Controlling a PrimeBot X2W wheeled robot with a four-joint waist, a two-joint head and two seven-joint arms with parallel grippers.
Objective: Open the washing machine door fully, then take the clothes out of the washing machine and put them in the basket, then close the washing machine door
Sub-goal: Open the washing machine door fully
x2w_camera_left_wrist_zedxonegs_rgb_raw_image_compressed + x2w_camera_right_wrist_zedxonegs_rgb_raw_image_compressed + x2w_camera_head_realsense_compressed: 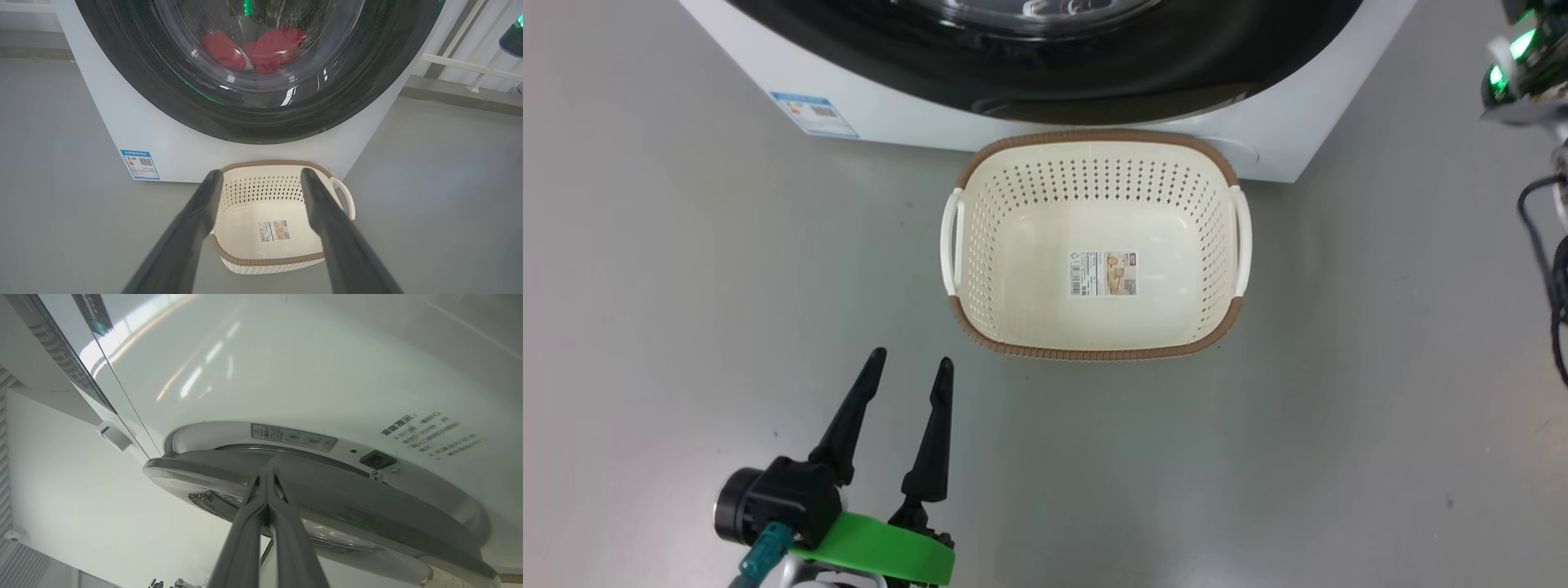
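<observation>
Grey floor [686, 327] stretched open and wide on both sides of the basket [1094, 353], which stood just before the washing machine [915, 114], its far rim close under the white front. Red clothes [269, 51] lay inside the machine, seen through the door [261, 118] glass. The left gripper [912, 356] hung over the floor near the basket's near left corner, fingers spread wide, holding nothing. The right gripper [266, 473] had its fingers pressed together, empty, tips at the door's outer edge, where the door stood slightly off the machine's front.
</observation>
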